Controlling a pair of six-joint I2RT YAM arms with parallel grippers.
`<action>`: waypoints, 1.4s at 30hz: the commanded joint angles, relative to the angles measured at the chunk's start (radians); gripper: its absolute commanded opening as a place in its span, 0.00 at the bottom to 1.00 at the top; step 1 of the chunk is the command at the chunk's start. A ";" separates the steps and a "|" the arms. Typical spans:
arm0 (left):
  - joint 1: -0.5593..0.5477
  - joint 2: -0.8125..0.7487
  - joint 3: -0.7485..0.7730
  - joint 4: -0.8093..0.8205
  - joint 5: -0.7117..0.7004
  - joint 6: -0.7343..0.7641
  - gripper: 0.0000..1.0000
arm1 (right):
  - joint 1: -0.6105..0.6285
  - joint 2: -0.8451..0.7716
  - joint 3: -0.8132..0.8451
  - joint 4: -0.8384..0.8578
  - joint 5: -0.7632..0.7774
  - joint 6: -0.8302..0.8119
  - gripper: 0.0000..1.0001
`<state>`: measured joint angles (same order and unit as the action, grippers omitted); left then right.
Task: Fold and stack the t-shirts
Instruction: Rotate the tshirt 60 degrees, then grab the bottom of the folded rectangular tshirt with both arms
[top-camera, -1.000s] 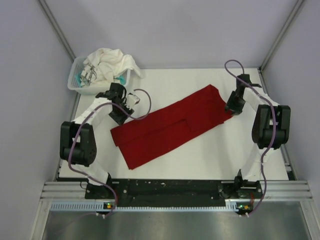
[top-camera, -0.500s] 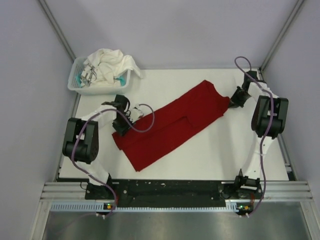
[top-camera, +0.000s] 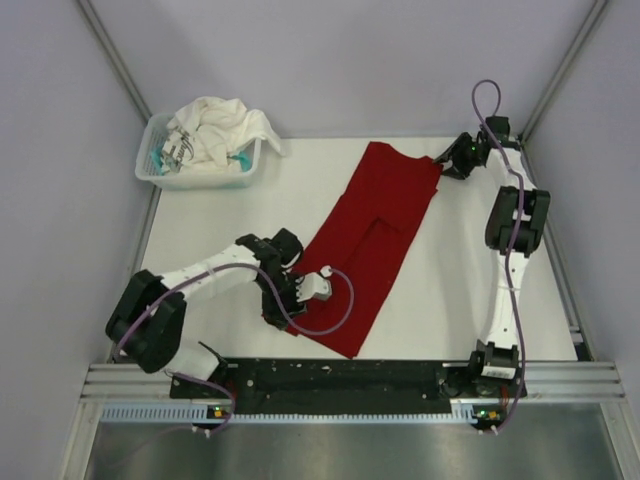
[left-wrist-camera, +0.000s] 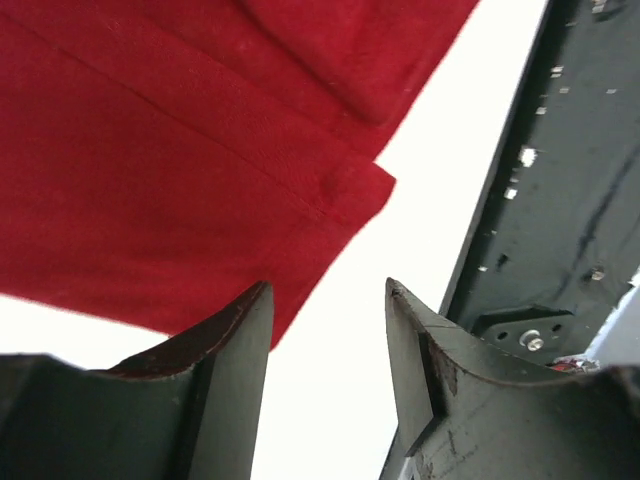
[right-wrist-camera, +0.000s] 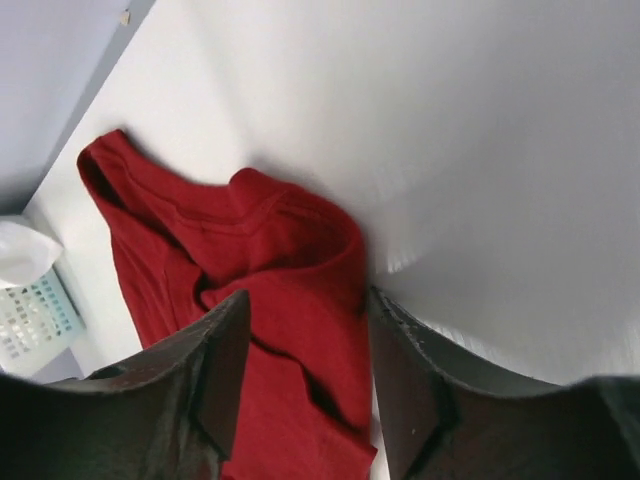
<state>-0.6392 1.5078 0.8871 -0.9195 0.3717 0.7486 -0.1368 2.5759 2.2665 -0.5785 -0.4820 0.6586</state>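
The deep red t-shirt (top-camera: 370, 240) lies folded in a long strip, slanting from the far right towards the near middle of the table. My left gripper (top-camera: 283, 315) is at its near left corner. In the left wrist view that gripper (left-wrist-camera: 328, 285) is open with bare table between the fingers, and the red t-shirt (left-wrist-camera: 170, 150) lies just ahead. My right gripper (top-camera: 442, 165) is at the shirt's far right corner. It stands open (right-wrist-camera: 308, 292) astride the loose collar end of the red t-shirt (right-wrist-camera: 290, 270). The white t-shirt (top-camera: 215, 125) is bunched in the basket.
A small white slatted basket (top-camera: 200, 178) stands at the far left corner and also shows as the basket (right-wrist-camera: 35, 315) in the right wrist view. The black base rail (top-camera: 340, 378) runs along the near edge, close to the left gripper. Walls enclose the table.
The red shirt swung from a shallow diagonal to a steeper one. My left gripper dragged its end towards the near edge, my right moved to the far right corner. Only the right jaws have opened further.
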 joint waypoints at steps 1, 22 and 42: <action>0.010 -0.188 0.019 -0.091 0.124 0.063 0.55 | 0.008 -0.196 -0.059 0.051 -0.033 -0.124 0.53; 0.177 -0.374 -0.201 0.085 0.024 0.716 0.56 | 1.006 -1.551 -1.555 0.266 -0.058 -1.412 0.77; 0.047 -0.359 -0.381 0.304 -0.077 0.631 0.19 | 1.375 -1.074 -1.549 0.295 0.275 -1.406 0.31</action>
<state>-0.5644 1.1358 0.5255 -0.6323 0.2966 1.4128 1.2236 1.4578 0.7025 -0.2905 -0.2497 -0.7181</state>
